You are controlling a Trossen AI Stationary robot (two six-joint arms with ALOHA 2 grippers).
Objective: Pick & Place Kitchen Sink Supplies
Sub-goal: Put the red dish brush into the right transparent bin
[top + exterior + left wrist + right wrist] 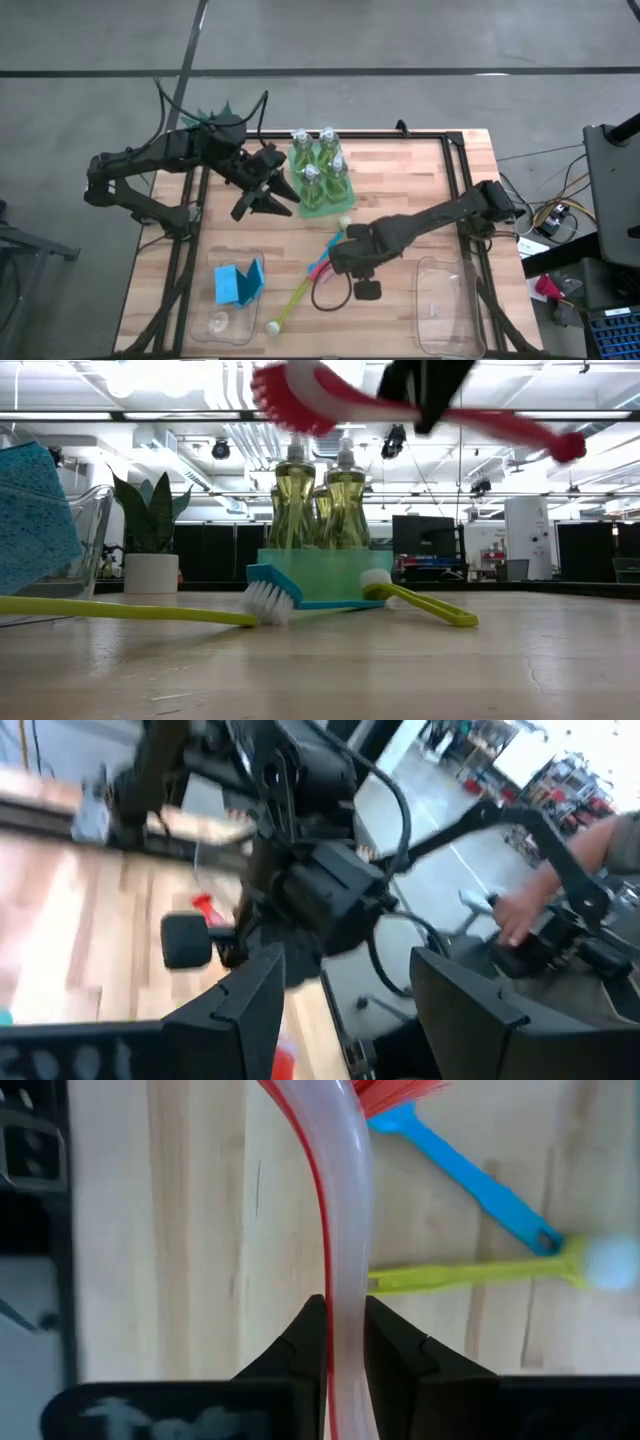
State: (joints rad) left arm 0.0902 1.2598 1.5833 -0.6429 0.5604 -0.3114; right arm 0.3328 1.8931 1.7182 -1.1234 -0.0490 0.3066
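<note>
**Red brush in my grip, lifted off the table**

I start with the wooden table [420, 190]: on it sits the green tray [322, 200] holding four bottles [318, 165] of yellow-green liquid, and nearer my side two clear bins, the left bin [225, 320] with blue sponges [237, 282] at its rim, the right bin [450, 305] with nothing in it that I can see. My left arm moves beside the tray, left gripper [262, 198] with its fingers parted around nothing.

My right gripper [345, 1330] is the one at work, above the middle of the table. Its fingers are pinched narrow on the handle of the red brush [335, 1230], and the low view shows that brush hanging in the air above the bottles. Below it, the blue brush [470, 1175] and the yellow brush [450, 1275] lie on the wood, crossing near each other.

So I judge the pick done and the carry in hand. Next I must swing the brush over a bin, likely the right one, lower it inside the rim, and only then let go. The long handle could catch the bin wall, so I want it level.
</note>
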